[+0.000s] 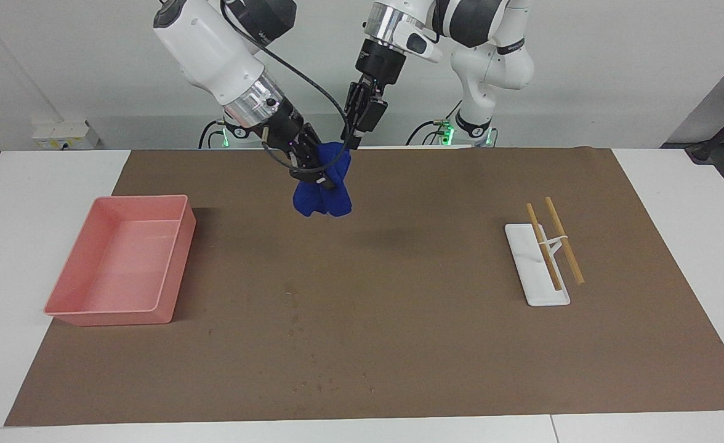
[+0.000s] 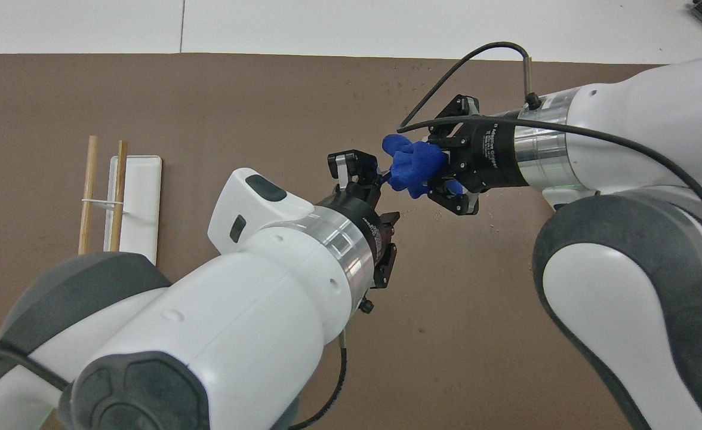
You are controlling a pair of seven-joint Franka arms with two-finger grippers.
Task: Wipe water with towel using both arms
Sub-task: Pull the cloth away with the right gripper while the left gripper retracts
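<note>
Right gripper (image 1: 313, 169) pinches the bunched deep-blue soft towel (image 1: 323, 195), which I see hanging in the air over the brown mat (image 1: 399, 320). Left gripper (image 1: 354, 136) hovers just beside it, fingers parted.

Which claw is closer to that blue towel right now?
The right claw: it is shut on the blue towel, which hangs from it in the air above the brown mat. The left claw is just beside the towel's top edge, with no visible grip on it.
</note>
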